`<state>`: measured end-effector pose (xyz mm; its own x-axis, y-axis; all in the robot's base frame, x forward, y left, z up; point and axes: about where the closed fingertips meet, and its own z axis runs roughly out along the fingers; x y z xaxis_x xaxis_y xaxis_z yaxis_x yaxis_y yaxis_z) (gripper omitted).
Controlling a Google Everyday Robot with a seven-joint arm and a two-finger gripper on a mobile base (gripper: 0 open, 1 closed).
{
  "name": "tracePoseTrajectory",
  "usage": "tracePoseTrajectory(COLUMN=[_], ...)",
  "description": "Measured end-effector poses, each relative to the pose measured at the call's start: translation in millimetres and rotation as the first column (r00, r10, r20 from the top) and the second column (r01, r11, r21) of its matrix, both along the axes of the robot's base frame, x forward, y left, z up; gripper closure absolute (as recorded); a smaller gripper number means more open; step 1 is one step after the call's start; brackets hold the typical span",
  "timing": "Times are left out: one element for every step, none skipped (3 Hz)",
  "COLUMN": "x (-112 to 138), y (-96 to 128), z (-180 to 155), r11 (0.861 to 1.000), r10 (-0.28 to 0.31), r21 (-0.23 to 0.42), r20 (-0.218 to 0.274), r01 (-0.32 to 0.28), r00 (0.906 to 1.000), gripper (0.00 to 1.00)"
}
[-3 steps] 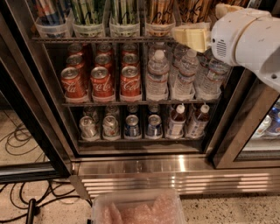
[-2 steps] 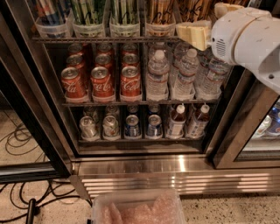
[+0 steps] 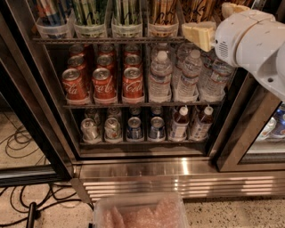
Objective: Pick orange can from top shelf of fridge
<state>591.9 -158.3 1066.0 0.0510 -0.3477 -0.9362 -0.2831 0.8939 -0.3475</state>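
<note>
The fridge [image 3: 53, 133] stands open in front of me. On its top shelf [image 3: 107, 40], clear tubs hold tall slim cans. The orange cans [image 3: 162, 11] with dark streaks stand in the tubs right of the middle, with more of them [image 3: 198, 9] further right. My gripper [image 3: 205, 18] is at the upper right, on a white arm, in front of the right end of the top shelf. Its cream fingers [image 3: 198, 34] are apart and hold nothing. The lower finger is level with the shelf's edge, just right of the orange cans' tub.
Green-and-white striped cans [image 3: 127, 11] stand left of the orange ones. Red cola cans [image 3: 104, 82] and water bottles [image 3: 160, 75] fill the middle shelf. Small cans and bottles [image 3: 133, 127] are on the bottom shelf. A clear bin [image 3: 142, 213] sits on the floor, with cables [image 3: 18, 142] to the left.
My gripper has moved slightly to the right along the top shelf's front. Nothing in the fridge has moved.
</note>
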Motion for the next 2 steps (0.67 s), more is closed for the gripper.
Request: tracePoseTrajectory(x=[6.3,12.3], y=[-0.8,5.5], z=[0.2,1.1], r11=[1.000,1.000], r10=[-0.015,-0.011], r21=[0.008,0.026], r20=[0.013,0.016], r01=[0.015,0.010], r00=[0.9998,0.9998], gripper=[0.37,0.37])
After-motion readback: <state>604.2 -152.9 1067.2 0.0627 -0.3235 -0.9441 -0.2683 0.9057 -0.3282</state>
